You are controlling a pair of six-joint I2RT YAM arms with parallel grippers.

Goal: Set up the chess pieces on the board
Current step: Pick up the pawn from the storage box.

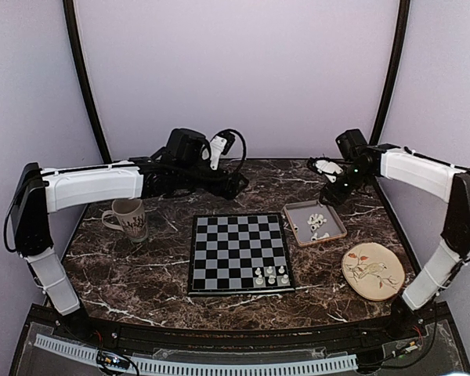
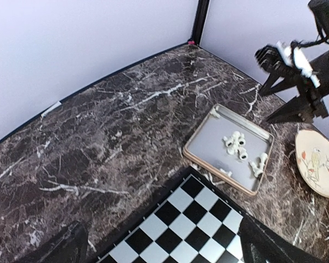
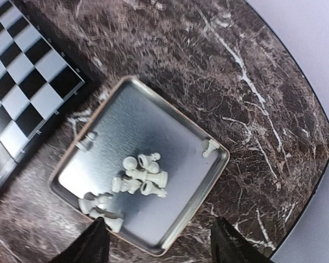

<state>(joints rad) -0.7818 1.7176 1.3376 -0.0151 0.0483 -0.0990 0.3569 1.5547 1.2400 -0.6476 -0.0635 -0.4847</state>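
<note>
The board (image 1: pixel 233 249) lies mid-table, with six cream chess pieces (image 1: pixel 270 275) standing on its near right squares. Several more pieces (image 1: pixel 318 223) lie jumbled in a grey-brown tray (image 1: pixel 298 210) right of the board. My right gripper (image 1: pixel 330 193) hovers over the tray's far edge, open and empty; its wrist view shows the pieces (image 3: pixel 144 178) in the tray (image 3: pixel 186 131) between its fingers (image 3: pixel 88 246). My left gripper (image 1: pixel 236 186) is open and empty above the table behind the board; its wrist view shows the board's corner (image 2: pixel 181 230) and the tray (image 2: pixel 203 142).
A patterned mug (image 1: pixel 128 218) stands left of the board. A round cream plate with a bird drawing (image 1: pixel 373 270) lies at the near right. Purple walls close in the back and sides.
</note>
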